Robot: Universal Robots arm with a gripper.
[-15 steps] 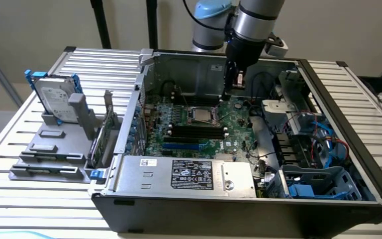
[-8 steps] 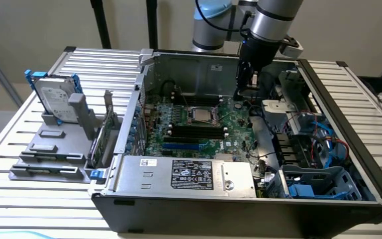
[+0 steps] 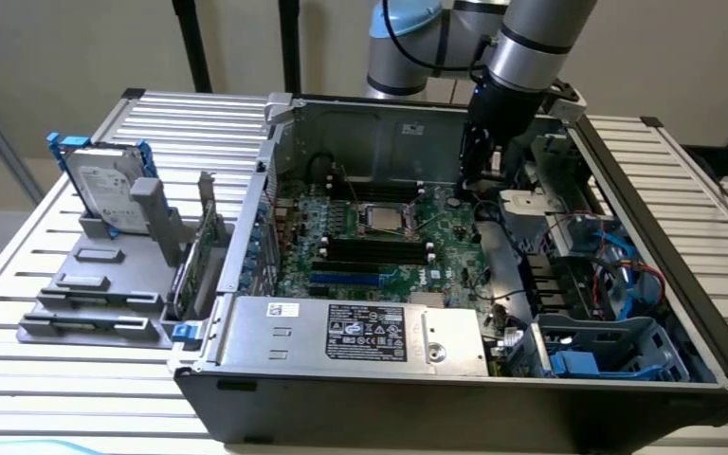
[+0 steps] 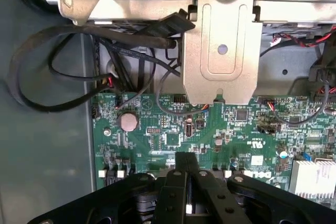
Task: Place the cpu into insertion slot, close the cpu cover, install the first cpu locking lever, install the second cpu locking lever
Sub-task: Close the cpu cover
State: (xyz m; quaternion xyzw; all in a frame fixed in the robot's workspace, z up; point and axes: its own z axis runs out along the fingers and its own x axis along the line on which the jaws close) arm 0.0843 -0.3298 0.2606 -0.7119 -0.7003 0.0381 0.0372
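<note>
Amid the green motherboard (image 3: 434, 237) inside the open computer case sits the insertion slot (image 3: 383, 220), a metal-rimmed square. A pale square that looks like the cpu (image 3: 385, 218) shows in its middle, with the silvery cpu cover (image 3: 367, 227) seeming to lie flat around it. My gripper (image 3: 469, 190) hangs inside the case toward the exterior view's right of the slot, near the back wall and apart from it. In the wrist view the black fingers (image 4: 178, 182) are pressed together over the motherboard's (image 4: 173, 135) edge, the gripper (image 4: 187, 157) shut with nothing seen between them.
A silver power supply (image 3: 352, 332) fills the case front. Black memory slots (image 3: 364, 251) lie just in front of the socket. A blue drive cage (image 3: 605, 351) and cables crowd the right. A hard drive (image 3: 105, 185) stands outside, left. A metal bracket (image 4: 220, 40) and black cables (image 4: 52, 77) lie ahead.
</note>
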